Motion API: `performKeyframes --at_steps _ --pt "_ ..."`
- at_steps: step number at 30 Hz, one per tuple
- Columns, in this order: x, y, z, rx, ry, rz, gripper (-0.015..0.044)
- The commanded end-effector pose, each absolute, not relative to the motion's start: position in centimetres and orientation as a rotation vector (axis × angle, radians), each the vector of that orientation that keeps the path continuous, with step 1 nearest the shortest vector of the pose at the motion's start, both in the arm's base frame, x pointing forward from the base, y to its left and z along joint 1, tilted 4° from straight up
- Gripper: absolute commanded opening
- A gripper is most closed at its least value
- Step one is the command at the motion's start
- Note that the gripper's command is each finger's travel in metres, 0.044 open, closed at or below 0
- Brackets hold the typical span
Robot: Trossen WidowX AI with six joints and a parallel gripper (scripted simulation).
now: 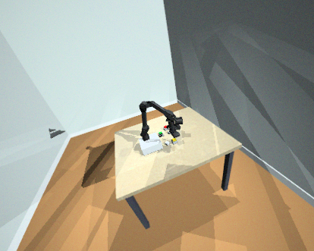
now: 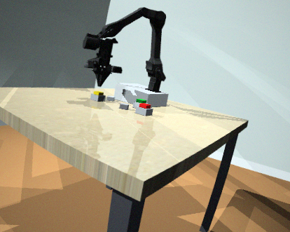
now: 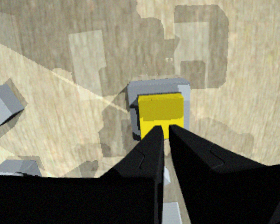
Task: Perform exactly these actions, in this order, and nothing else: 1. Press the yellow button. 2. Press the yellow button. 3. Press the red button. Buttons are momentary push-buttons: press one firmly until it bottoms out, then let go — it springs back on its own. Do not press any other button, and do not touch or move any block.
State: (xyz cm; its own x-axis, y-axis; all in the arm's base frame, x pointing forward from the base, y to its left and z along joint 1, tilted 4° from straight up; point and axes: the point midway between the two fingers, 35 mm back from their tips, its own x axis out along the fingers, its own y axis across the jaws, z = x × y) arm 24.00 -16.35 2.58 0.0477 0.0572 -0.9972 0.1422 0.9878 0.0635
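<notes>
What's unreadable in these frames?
- Wrist view: near edge of the yellow button sits behind the shut gripper fingertips.
- Top view: buttons and blocks too small to separate.
- Exterior view: green button is partly behind the red button.
- Small grey blocks: exact shapes blurred.
</notes>
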Motion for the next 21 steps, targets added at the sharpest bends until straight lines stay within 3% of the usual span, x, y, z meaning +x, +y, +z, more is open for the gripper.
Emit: performKeyframes --at_steps 1,21 --pt "23.9 -16.3 1.9 0.158 1.531 -0.064 0.002" --pt "24.0 -16.1 -0.4 0.158 1.531 -0.064 0.002"
